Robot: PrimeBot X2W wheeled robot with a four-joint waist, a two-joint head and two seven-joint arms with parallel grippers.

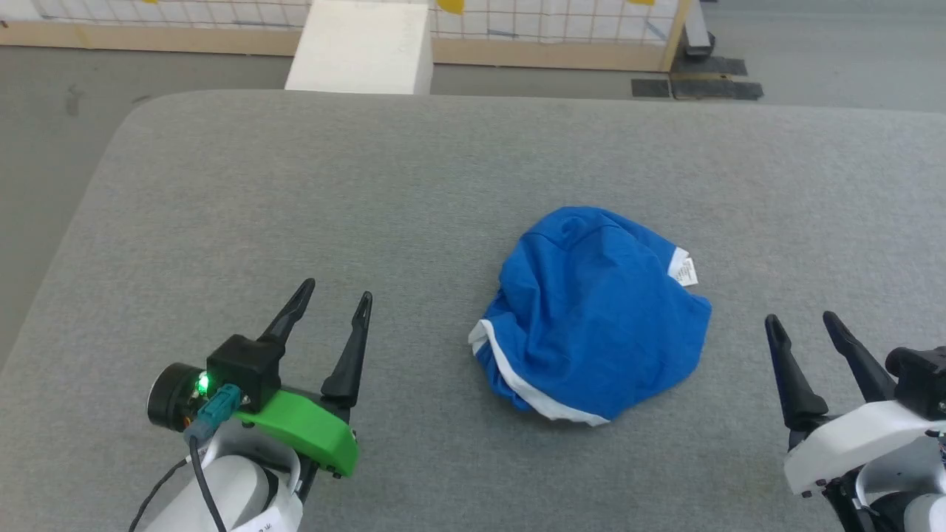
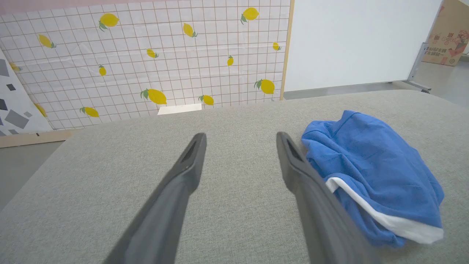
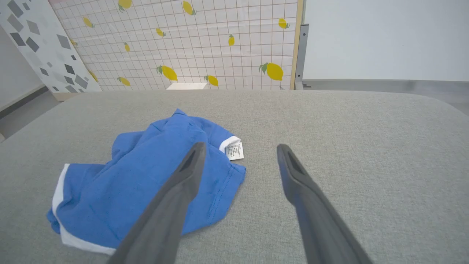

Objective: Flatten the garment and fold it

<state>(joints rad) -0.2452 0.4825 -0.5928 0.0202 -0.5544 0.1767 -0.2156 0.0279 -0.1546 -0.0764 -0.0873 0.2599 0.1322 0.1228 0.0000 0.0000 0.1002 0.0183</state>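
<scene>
The garment [image 1: 595, 310] is a crumpled heap of bright blue fabric on the grey table, with white trim along its near edge and a small white label at its right side. From the left wrist the garment [image 2: 373, 172] lies to the right; from the right wrist the garment [image 3: 146, 176] lies to the left, partly behind a finger. My left gripper [image 1: 336, 292] hovers open to the garment's left, holding nothing. Just right of it my right gripper [image 1: 802, 321] is open too. Both stand apart from the fabric.
The grey padded table [image 1: 295, 207] spreads wide around the heap, its rounded left edge near the floor. A white block [image 1: 362, 48] stands beyond the far edge, before a lemon-patterned grid panel [image 2: 165, 55]. A cardboard box [image 2: 447, 35] sits far right.
</scene>
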